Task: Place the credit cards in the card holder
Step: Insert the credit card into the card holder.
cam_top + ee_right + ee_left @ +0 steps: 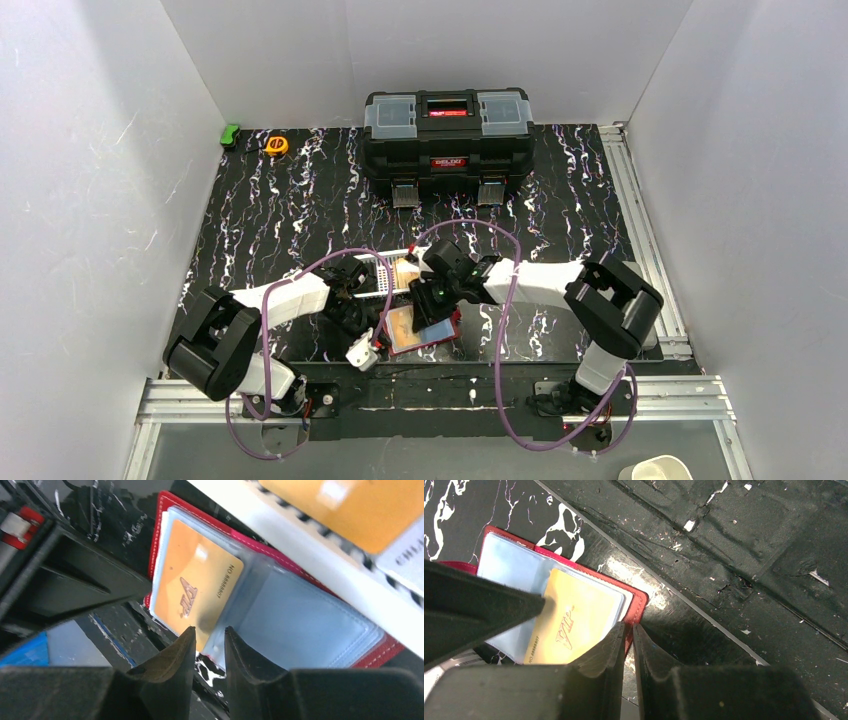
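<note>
- At the near edge of the table, the holder is laid open, with an orange card under a clear sleeve. Its depth cannot be judged.
- Left gripper: the jaws are almost closed, with the holder's red rim pinched in the slit.
- Right gripper: the jaws are a narrow gap apart, with the card's corner at the gap. No firm hold is seen.
- Risk: if the rim slips, the holder may be shoved along rather than the card seated.
- Risk: a skewed push may jam the card or buckle the sleeve.
- Other cards are noted in the basket.
</note>
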Tool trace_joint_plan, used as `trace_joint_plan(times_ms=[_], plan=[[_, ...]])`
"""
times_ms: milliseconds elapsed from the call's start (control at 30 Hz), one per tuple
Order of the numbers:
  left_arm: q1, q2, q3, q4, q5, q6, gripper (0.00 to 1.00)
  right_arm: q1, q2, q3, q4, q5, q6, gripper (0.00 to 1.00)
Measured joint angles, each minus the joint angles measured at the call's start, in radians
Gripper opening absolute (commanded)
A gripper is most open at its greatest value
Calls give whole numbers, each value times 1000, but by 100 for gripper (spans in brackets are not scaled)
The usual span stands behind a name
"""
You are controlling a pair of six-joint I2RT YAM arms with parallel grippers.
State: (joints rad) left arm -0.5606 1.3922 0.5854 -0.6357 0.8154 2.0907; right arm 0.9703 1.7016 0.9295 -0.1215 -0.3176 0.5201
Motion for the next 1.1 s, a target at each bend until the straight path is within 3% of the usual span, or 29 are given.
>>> trace_joint_plan(times_ms=[400, 1100], plan=[[0, 0, 0, 0, -1, 0, 11, -46, -53, -75, 19, -26, -18, 31], [0, 21, 11, 35, 7, 2, 9, 32, -26, -52, 38, -60, -12, 31]])
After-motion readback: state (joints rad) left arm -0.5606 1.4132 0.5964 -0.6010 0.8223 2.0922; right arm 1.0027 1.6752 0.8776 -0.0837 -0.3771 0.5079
